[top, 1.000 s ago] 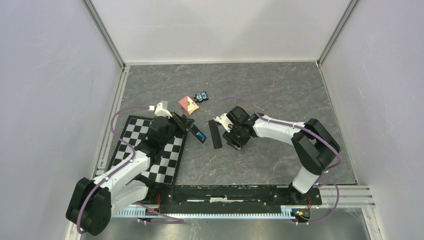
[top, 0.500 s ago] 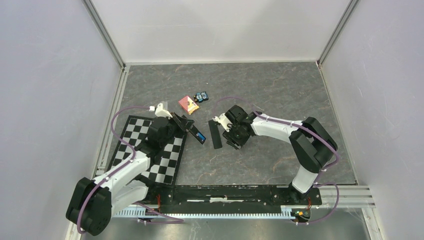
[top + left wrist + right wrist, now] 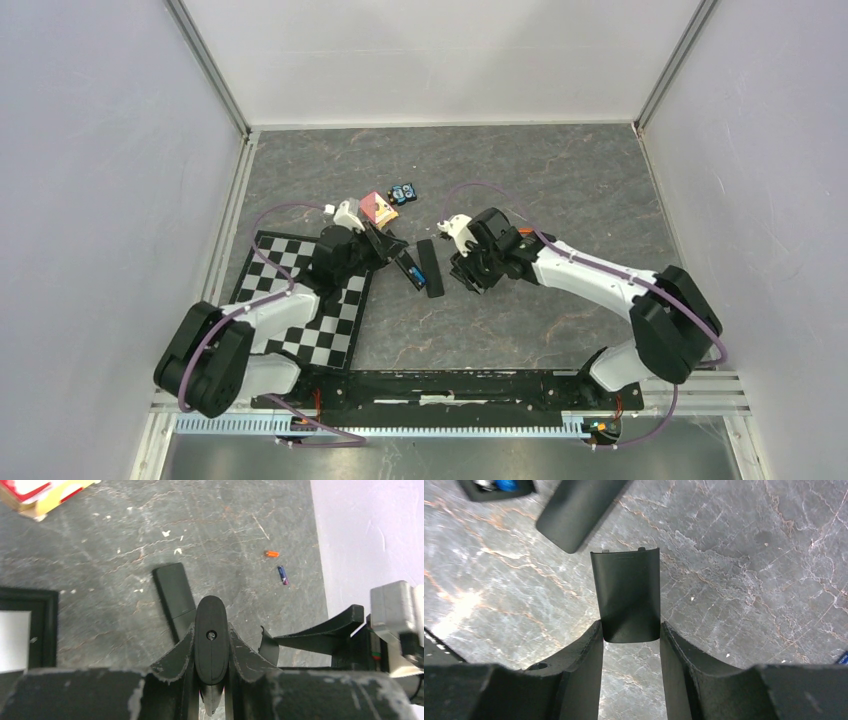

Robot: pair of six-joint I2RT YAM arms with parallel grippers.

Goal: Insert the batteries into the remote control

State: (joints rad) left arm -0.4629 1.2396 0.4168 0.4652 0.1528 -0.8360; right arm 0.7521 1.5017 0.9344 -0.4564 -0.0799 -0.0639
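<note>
- An orange-red battery and a purple battery lie loose on the table to the right, well apart from the remote. They are probably light, hard, smooth and ready to roll, so they are best pinched across the middle.
- The right gripper pinches a curved black battery cover by its near end.
- The remote control is slim, black and stiff. The left gripper clamps it at one end, and a blue battery sits in its open bay.

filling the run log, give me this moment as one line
left gripper: shut on remote | right gripper: shut on battery cover | orange cell, blue cell: loose on table
</note>
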